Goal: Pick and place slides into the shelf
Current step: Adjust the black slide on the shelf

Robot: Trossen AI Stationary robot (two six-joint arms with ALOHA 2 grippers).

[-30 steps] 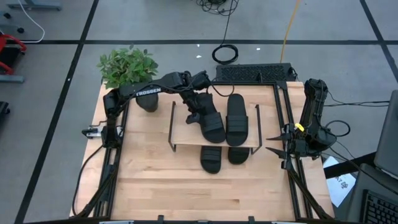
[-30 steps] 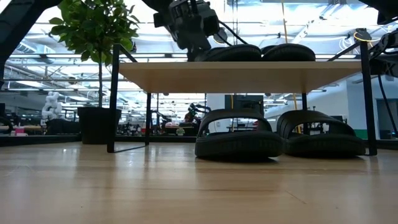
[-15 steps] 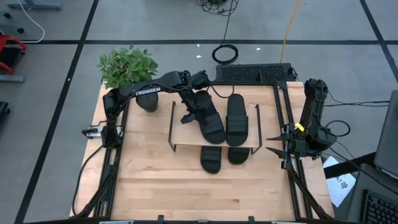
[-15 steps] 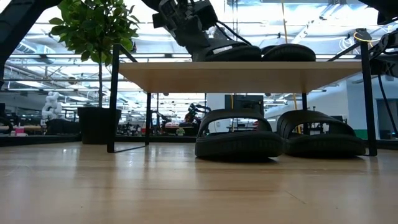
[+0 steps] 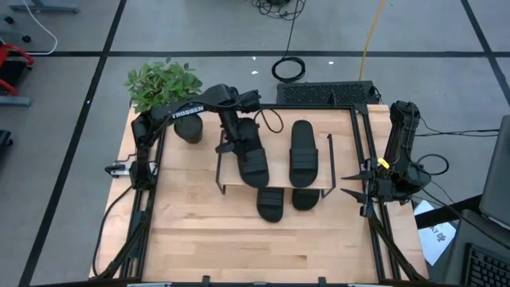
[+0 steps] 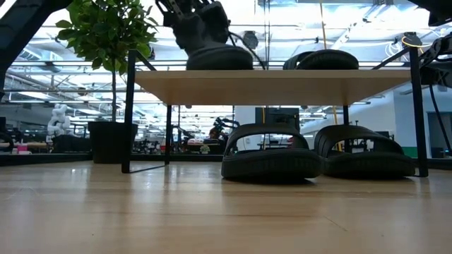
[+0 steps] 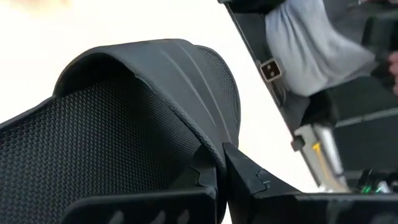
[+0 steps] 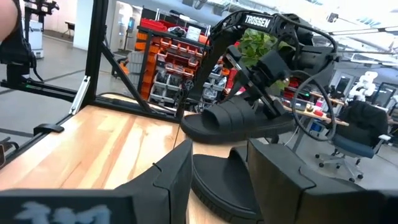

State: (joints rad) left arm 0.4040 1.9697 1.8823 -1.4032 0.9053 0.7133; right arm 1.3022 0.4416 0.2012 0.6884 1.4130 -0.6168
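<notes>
I am clenching my left claw [image 5: 231, 137] on the strap of a slide [image 5: 251, 155] upper left on the shelf [image 5: 235, 177], easing it straight beside its neighbour [image 5: 301, 153].

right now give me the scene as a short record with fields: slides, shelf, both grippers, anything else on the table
held slide: black open-toe slide sandal, on the left part of the shelf top, angled
left gripper: shut on the held slide at the side of its strap
second slide on top: black slide, right part of the top board, lying flat
slides below: two black slides on the table under the shelf
shelf: low light-wood board with black metal frame
right gripper: parked at the table's right edge, holding nothing
other: potted green plant at the back left corner
</notes>
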